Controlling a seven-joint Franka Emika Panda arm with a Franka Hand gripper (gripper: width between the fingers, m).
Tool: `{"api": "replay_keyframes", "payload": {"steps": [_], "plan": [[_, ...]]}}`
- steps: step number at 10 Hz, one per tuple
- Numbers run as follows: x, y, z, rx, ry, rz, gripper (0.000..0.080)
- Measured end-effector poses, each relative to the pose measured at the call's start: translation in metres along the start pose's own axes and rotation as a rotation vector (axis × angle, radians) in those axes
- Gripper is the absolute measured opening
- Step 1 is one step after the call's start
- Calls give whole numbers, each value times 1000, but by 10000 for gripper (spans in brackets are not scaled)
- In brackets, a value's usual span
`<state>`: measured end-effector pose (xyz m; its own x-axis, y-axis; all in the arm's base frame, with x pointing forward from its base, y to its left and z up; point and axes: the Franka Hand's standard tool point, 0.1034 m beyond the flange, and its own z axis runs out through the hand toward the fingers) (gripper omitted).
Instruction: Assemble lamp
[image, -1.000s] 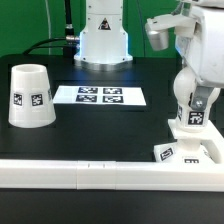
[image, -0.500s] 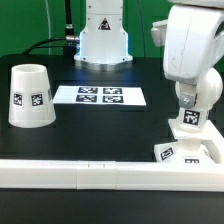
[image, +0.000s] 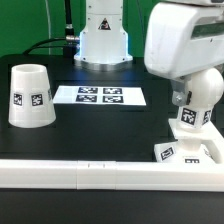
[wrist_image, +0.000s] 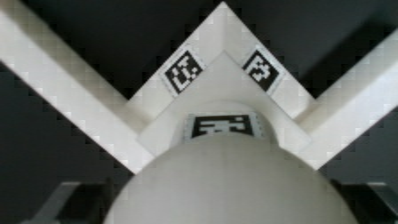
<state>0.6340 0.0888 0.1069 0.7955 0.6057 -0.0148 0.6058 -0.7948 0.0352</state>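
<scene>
The white bulb stands upright on the flat square base at the exterior view's right, against the rail. My gripper reaches down over the bulb's round head and is shut on it; the arm's big white wrist hides the top. In the wrist view the bulb fills the space between my gripper's dark fingers, with the tagged base below it. The tapered shade stands alone, wide end down, at the exterior view's left.
The marker board lies flat in the middle of the black table. A long white rail runs along the front edge. The robot's white pedestal stands at the back centre.
The arm's wrist has turned above the bulb. The bulb's tag has shifted slightly left. The bulb, base and shade stay where they were.
</scene>
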Motion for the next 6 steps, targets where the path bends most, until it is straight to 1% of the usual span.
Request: {"api": "replay_keyframes", "payload": {"steps": [1,4,6], "plan": [[-3,-1,1,0,5,123,576],[-5,-4,2,0,11,416,576],[-5,-4,1,16,11,642,576]]}}
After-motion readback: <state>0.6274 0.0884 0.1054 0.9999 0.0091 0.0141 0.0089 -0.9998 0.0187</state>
